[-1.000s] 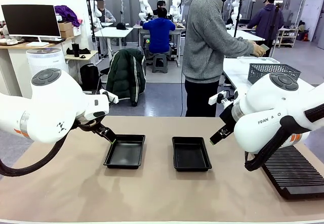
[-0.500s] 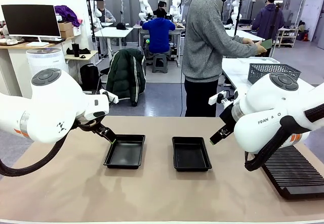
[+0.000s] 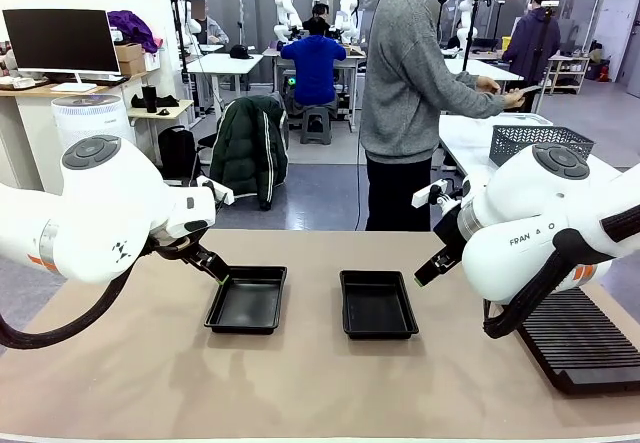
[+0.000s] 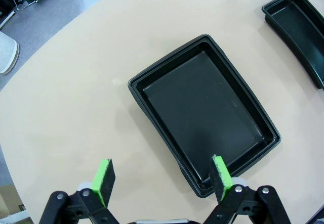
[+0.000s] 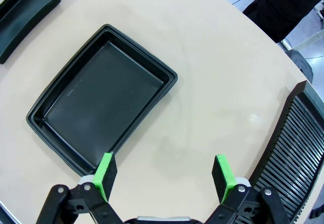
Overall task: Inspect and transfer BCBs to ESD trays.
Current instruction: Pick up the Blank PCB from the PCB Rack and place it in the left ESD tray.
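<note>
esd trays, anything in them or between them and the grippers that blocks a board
Nothing visible: the left tray and right tray are empty, and the open left gripper and right gripper hang just beside them, nothing between.

A grey floor (image 3: 320, 188) is observed beyond the tan surface (image 3: 300, 383). A dark monitor (image 3: 60, 41) is placed on a desk (image 3: 40, 90). A green jacket (image 3: 248, 148) is hung behind the surface, and white tables (image 3: 222, 63) are noted farther back.
</note>
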